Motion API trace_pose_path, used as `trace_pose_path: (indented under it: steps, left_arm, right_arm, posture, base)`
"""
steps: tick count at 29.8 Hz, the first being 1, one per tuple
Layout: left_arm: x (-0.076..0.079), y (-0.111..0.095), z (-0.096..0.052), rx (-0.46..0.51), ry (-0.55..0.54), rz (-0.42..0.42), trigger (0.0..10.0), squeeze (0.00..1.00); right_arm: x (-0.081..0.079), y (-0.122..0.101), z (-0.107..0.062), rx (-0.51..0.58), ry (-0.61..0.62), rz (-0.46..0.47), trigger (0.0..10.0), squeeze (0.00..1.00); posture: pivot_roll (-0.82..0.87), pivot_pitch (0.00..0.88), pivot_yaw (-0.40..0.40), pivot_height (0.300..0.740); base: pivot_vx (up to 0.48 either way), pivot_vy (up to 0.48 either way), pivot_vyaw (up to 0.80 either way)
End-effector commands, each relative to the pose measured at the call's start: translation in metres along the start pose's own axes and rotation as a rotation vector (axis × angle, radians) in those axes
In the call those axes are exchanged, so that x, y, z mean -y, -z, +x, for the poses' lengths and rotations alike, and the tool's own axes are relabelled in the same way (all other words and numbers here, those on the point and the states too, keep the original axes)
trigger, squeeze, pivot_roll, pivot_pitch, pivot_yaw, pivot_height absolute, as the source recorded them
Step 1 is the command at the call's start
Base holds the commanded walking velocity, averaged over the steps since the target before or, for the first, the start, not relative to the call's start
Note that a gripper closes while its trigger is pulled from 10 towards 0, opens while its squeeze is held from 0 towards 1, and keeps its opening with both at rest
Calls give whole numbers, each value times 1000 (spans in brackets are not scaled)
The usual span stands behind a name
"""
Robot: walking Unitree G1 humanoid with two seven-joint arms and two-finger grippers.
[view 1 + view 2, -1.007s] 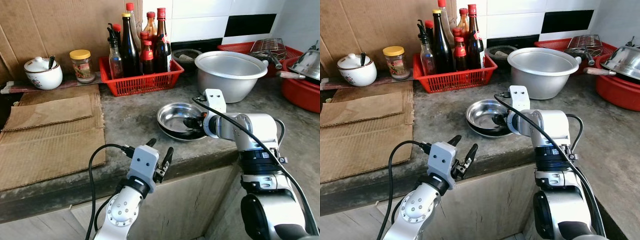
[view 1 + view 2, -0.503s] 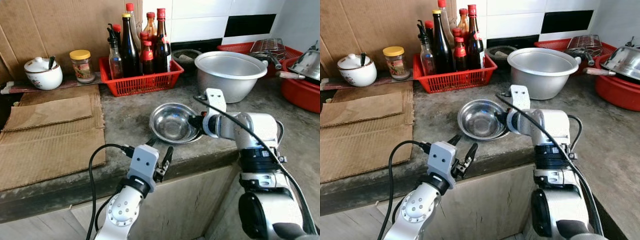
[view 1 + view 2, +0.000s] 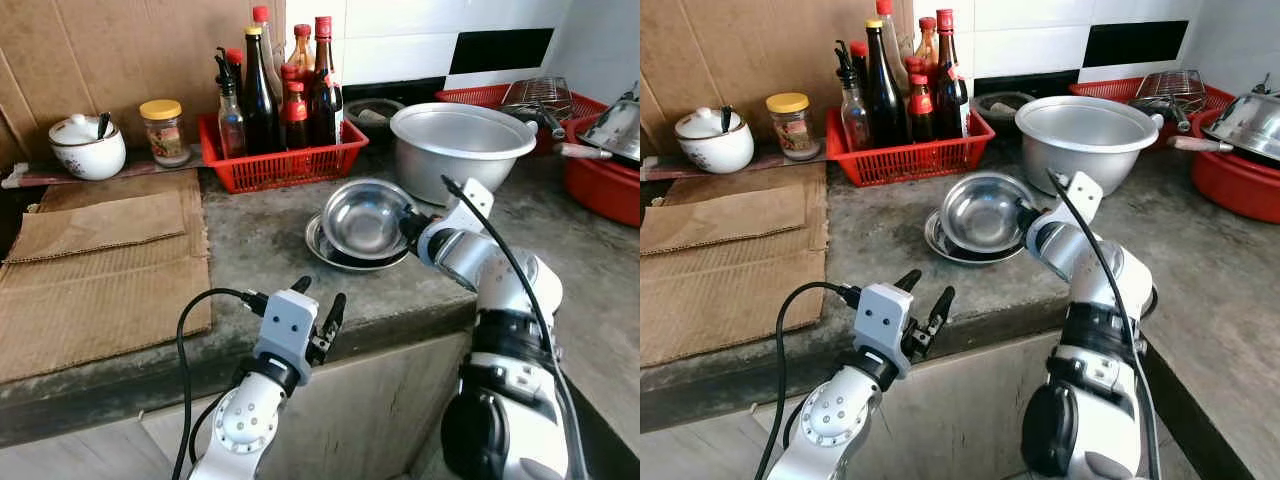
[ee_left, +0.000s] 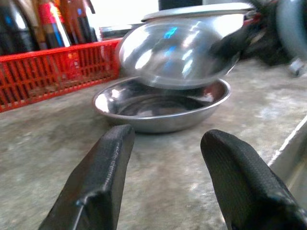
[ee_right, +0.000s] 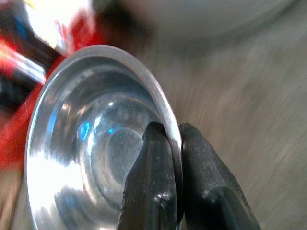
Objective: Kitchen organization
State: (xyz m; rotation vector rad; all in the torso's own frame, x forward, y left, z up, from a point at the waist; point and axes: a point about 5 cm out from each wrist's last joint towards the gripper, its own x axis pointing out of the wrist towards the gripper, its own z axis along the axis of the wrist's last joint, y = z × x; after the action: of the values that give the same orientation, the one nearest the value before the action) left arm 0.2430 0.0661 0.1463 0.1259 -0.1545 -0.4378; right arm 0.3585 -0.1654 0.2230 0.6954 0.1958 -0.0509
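Note:
A small steel bowl (image 3: 362,218) hangs tilted above the counter, its rim pinched by my right gripper (image 3: 408,224), which is shut on it; the wrist view shows one finger inside the bowl (image 5: 103,153) and one outside. Under it a shallow steel dish (image 3: 345,255) rests on the grey counter (image 3: 260,250). The left wrist view has the lifted bowl (image 4: 177,52) over the dish (image 4: 158,108). My left gripper (image 3: 318,312) hovers open at the counter's front edge, a short way before the dish, holding nothing.
A red basket (image 3: 280,160) of sauce bottles stands at the back, a big aluminium pot (image 3: 460,145) to its right, red basins with cookware (image 3: 600,160) at far right. A jar (image 3: 163,130) and a white sugar pot (image 3: 87,145) sit at back left by cardboard sheets (image 3: 100,270).
My right gripper has lifted the steel bowl out of the dish, tilted it on edge and raised it; the right arm has swung up. The left arm has stayed put.

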Motion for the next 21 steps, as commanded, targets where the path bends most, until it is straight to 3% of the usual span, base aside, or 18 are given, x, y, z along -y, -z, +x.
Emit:
trace_pose_path:
  steps: [1,4,7,9,10,11,14,19,21]
  left_arm:
    - [0,-1,1,8,5,-1,10000,0]
    - [0,-1,1,8,6,-1,10000,0]
    - [1,0,2,7,13,2,10000,0]
    - [0,-2,3,13,13,2,10000,0]
    - [0,-2,3,13,13,2,10000,0]
    - [-1,-2,2,12,11,3,10000,0]
    - [0,-2,1,12,15,3,10000,0]
    - [1,-7,1,33,22,-9,10000,0]
    - [1,-8,2,37,25,-10,10000,0]
  right_arm:
    - [-8,-9,-10,103,-24,8,0,0]
    - [-10,-5,-16,119,-40,-2,0,0]
    - [-8,-2,-26,207,-27,-52,0,0]
    - [-8,-6,-42,369,-3,-191,0,0]
    - [-8,-6,-42,369,-3,-191,0,0]
    - [-9,-6,-51,444,-11,-309,0,0]
    - [-5,-3,-67,518,-9,-514,0,0]
    - [0,5,-82,556,-18,-627,0,0]
    - [1,12,-86,550,-45,-605,0,0]
  posture:
    - [17,0,-44,740]
    - [12,0,-39,740]
    - [10,0,-34,740]
    - [12,0,-34,740]
    - [12,0,-34,740]
    - [10,0,-31,740]
    - [5,0,-26,740]
    - [3,0,-24,740]
    - [3,0,-23,740]
  base:
    - [0,0,0]
    - [0,0,0]
    - [0,0,0]
    - [0,0,0]
    - [0,0,0]
    - [0,0,0]
    - [0,0,0]
    - [0,0,0]
    - [0,0,0]
